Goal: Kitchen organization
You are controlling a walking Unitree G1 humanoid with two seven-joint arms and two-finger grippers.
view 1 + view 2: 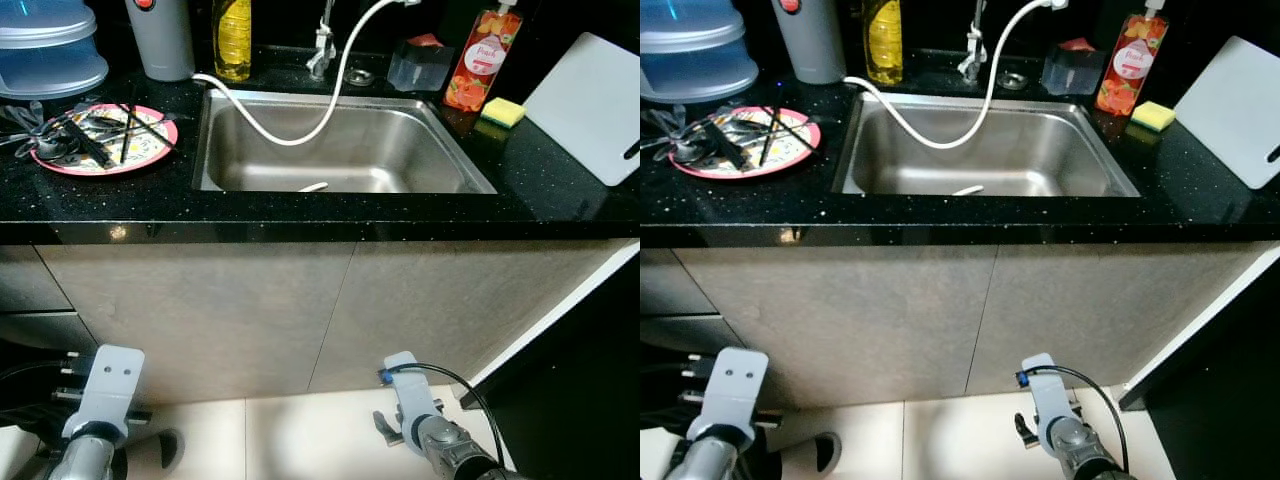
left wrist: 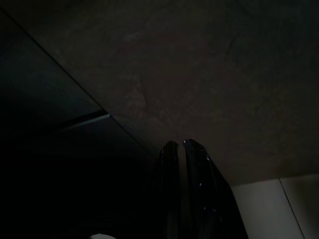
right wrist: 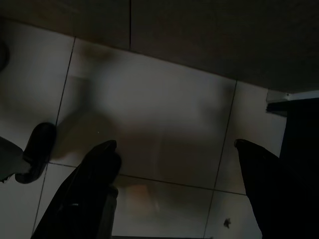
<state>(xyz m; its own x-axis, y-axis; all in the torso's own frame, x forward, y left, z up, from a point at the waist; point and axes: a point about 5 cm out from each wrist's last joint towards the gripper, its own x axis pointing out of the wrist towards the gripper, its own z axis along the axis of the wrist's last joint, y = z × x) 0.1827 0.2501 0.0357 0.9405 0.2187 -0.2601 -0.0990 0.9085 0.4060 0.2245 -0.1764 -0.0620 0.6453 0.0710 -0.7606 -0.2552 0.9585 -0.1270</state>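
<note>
Well above the left end effector [image 2: 178,147], which is hanging idle with fingers pressed together, a pink plate [image 1: 105,140] is sitting on the counter [image 1: 300,215] piled with utensils [image 1: 75,135]. The right end effector [image 3: 174,154] is hanging spread wide over the floor [image 3: 149,99], gripping nothing. Organizing seems unstarted: a sponge [image 1: 503,111] and 2 bottles are waiting up beyond it.

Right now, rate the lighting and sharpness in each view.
Eye views: well lit and sharp, mild glare on the sink and black counter. Left wrist view: very dark, the left gripper with fingers together before a dim cabinet panel. Right wrist view: dim and soft, the right gripper open above shadowed floor tiles.
</note>
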